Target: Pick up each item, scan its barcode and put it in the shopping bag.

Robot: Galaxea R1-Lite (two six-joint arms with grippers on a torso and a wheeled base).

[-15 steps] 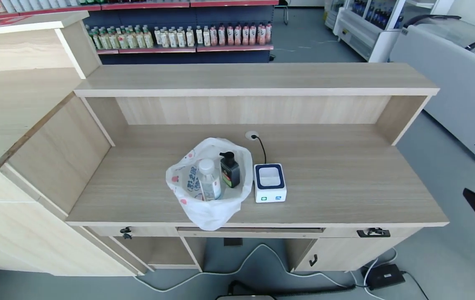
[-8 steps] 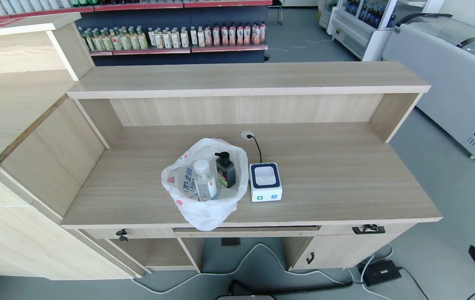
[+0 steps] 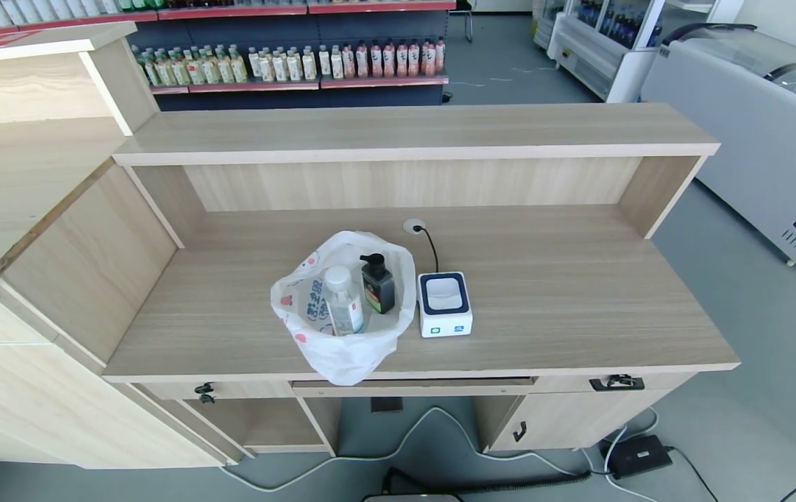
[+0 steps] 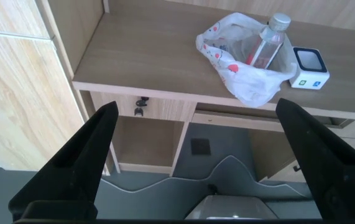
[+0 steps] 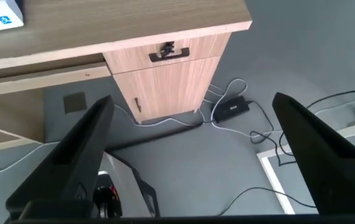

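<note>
Scanner (image 3: 445, 305) sat on wooden counter (image 3: 565, 293), shopping bag (image 3: 342, 348) beside it, drink shelves (image 3: 300, 64) beyond, left gripper (image 4: 197, 106) and right gripper (image 5: 193, 98) gaped.

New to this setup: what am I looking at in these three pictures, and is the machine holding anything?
A two-armed wheeled robot faces a shop checkout counter. The wide picture comes from its head camera, looking down. The other two come from wrist cameras; the dark prongs are the fingers of the left end effector and right end effector, both open and empty. On the counter stands a white shopping bag holding a clear bottle and a black pump bottle, with a white barcode scanner beside it.
</note>
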